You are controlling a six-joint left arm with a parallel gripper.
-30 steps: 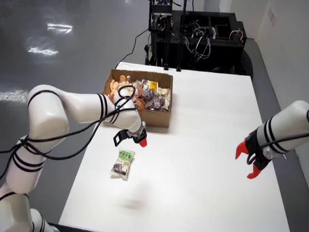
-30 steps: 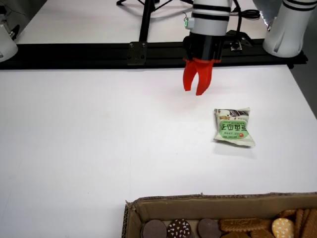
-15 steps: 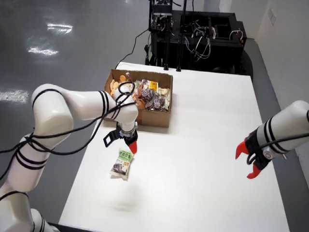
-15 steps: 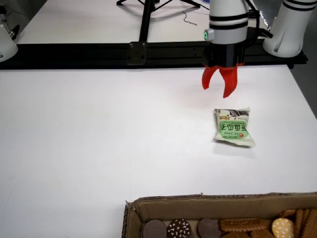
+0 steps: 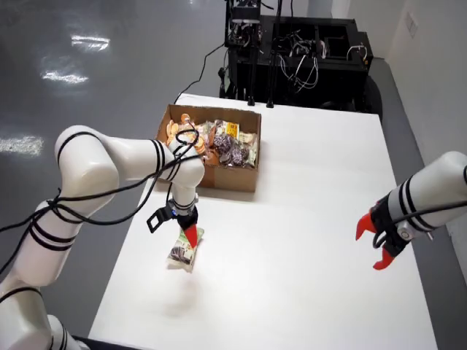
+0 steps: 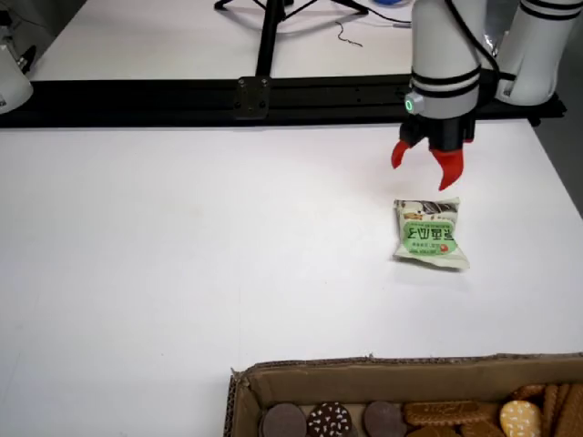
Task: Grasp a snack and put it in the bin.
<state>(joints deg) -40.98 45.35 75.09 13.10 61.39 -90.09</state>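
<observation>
A single snack packet point(image 5: 185, 248) is lying flat on the white table point(image 5: 306, 240), on the near side of the cardboard box point(image 5: 211, 146) in the overhead view and well clear of its wall; the working arm's gripper point(image 6: 428, 164) is hanging directly over the packet, its red fingers point(image 6: 449, 168) spread apart and pointing down, holding nothing; the low view across the table is showing a clear gap between the fingertips and the packet's far edge, so no contact is being made; the grasp is, by this evidence, not yet begun, and the whole task is lying ahead: closing on the packet, lifting it and carrying it to the box; the box is sitting beyond the packet toward the table's far edge, already crowded with biscuits point(image 5: 235, 152) and other wrapped snacks, leaving little bare floor inside; off to the right of the box in the overhead view, well apart from it, a second arm point(image 5: 427, 193) is hanging idle with its own red claw point(image 5: 378, 240) open over the table; behind the box, past the table's far end, a black rack of equipment point(image 5: 299, 51) and cables is standing against the grey floor.
</observation>
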